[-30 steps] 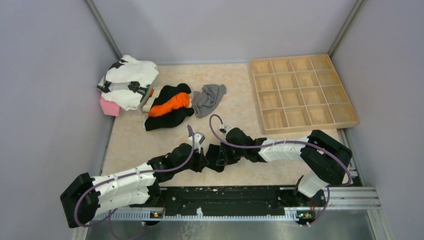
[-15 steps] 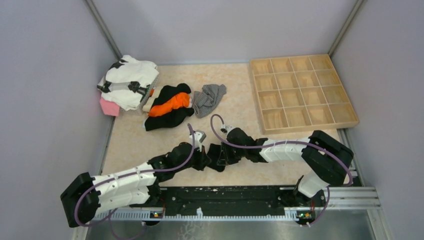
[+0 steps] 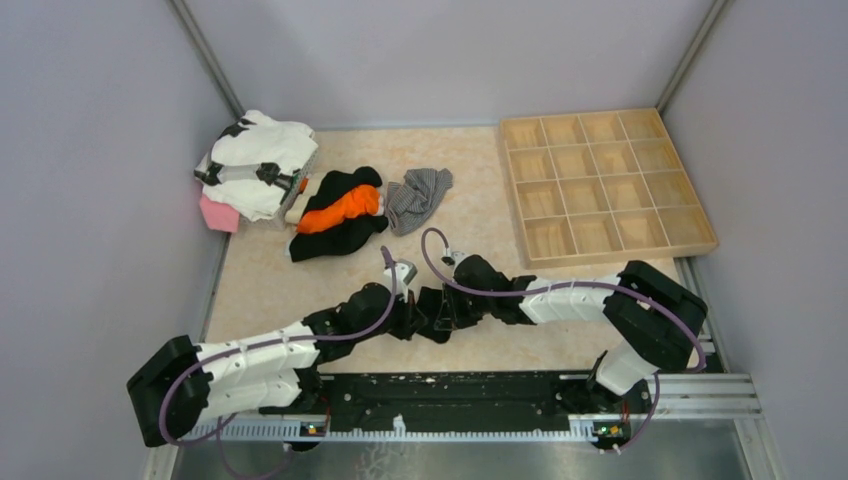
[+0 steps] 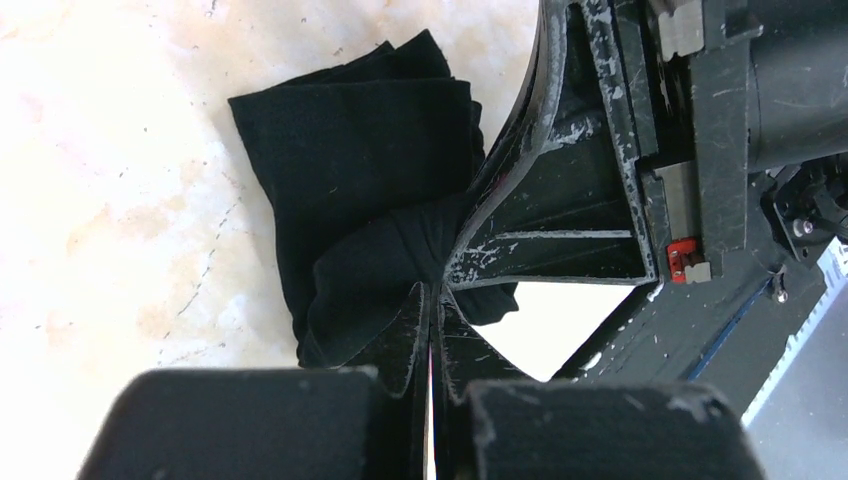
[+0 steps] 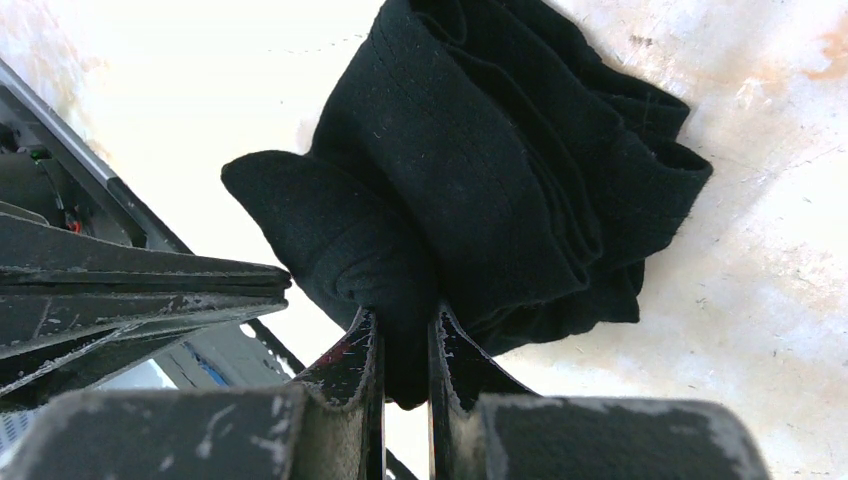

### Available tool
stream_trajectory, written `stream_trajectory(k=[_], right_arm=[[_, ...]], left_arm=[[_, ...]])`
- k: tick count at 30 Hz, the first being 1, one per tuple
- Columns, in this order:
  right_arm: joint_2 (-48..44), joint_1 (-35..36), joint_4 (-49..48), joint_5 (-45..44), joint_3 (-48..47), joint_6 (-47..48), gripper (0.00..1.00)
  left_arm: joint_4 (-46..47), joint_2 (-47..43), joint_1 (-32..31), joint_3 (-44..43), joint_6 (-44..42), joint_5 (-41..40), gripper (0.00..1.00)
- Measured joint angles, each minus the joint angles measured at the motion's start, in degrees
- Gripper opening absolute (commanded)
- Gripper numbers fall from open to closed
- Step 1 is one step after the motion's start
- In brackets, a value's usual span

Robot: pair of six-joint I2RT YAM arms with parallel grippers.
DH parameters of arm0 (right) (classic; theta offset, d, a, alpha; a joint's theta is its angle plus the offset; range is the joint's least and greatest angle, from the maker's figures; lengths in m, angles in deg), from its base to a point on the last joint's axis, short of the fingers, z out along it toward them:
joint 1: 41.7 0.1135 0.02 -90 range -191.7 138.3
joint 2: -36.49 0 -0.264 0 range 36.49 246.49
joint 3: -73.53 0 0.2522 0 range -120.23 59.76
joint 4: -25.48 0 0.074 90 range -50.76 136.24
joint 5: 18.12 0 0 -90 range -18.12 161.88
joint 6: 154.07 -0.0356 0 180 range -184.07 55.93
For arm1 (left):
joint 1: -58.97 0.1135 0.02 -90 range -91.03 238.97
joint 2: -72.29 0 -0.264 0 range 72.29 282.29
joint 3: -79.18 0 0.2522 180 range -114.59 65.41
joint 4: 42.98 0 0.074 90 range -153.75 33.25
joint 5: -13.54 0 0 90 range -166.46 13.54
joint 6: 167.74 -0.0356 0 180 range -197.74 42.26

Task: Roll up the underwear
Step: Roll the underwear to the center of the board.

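Observation:
The black underwear (image 3: 431, 313) lies folded in a bundle on the table at front centre, between my two grippers. My right gripper (image 3: 447, 309) is shut on its near fold; in the right wrist view black cloth (image 5: 480, 170) fills the gap between the jaws of the right gripper (image 5: 405, 322). My left gripper (image 3: 411, 315) is shut, its tips touching the bundle (image 4: 360, 180) from the left; the left gripper (image 4: 437, 288) shows only a thin slit of light between its jaws. The grey striped underwear (image 3: 417, 196) lies crumpled farther back.
A wooden tray (image 3: 600, 236) of several compartments stands at back right. A black and orange garment (image 3: 340, 212) lies beside the grey one. White and black clothes (image 3: 255, 160) and a pink item (image 3: 218, 214) sit at back left. Grey walls enclose the table.
My left arm has shifted right, bringing its gripper closer against the black bundle. The right gripper keeps its hold and has barely moved.

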Motion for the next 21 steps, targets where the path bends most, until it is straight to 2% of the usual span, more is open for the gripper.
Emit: stream_trajectory(k=[12, 17, 21], right_arm=[[-1.0, 0.0, 1.4, -1.0, 0.0, 0.8, 0.12], [-2.6, -0.3, 3.0, -1.9, 0.4, 1.0, 0.2], [-3.9, -0.4, 4.1, -2.6, 0.8, 1.3, 0.32]], left_arm=[[6.0, 8.0, -0.1, 0.0, 2.1, -3.3, 0.0], [10.2, 11.6, -0.3, 0.0, 3.8, -3.5, 0.0], [13.3, 13.9, -0.3, 0.0, 4.6, -3.3, 0.0]])
